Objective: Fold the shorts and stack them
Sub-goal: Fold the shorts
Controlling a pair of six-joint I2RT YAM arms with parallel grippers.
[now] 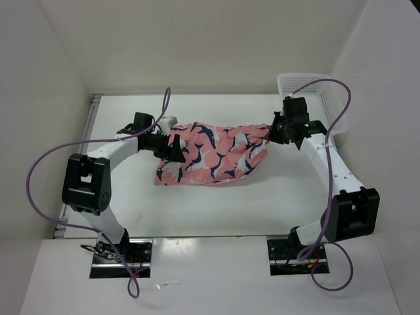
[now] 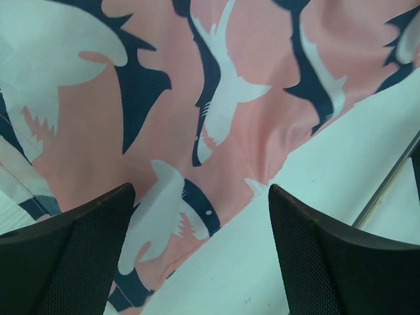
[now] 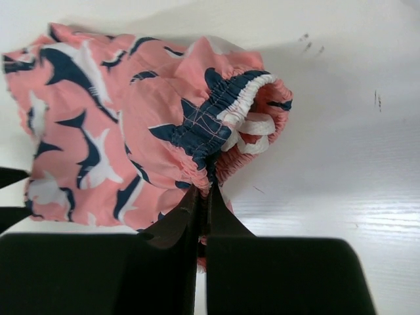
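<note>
Lying on the worktop (image 1: pixel 216 210): the shorts (image 1: pixel 213 154), near its middle, long axis running left to right between the arms.
Right tool (image 3: pixel 205 197): closed, pinching the elastic waistband (image 3: pixel 230 108) at the shorts' right end.
Left tool (image 2: pixel 200 193): jaws spread apart over the shorts' left edge, gripping nothing.
Arm nearer the free end: the left, by my judgement.

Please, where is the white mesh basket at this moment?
In the top view, the white mesh basket stands at the far right corner of the table, just behind the right arm, whose jaws pinch the shorts by the waistband.
</note>
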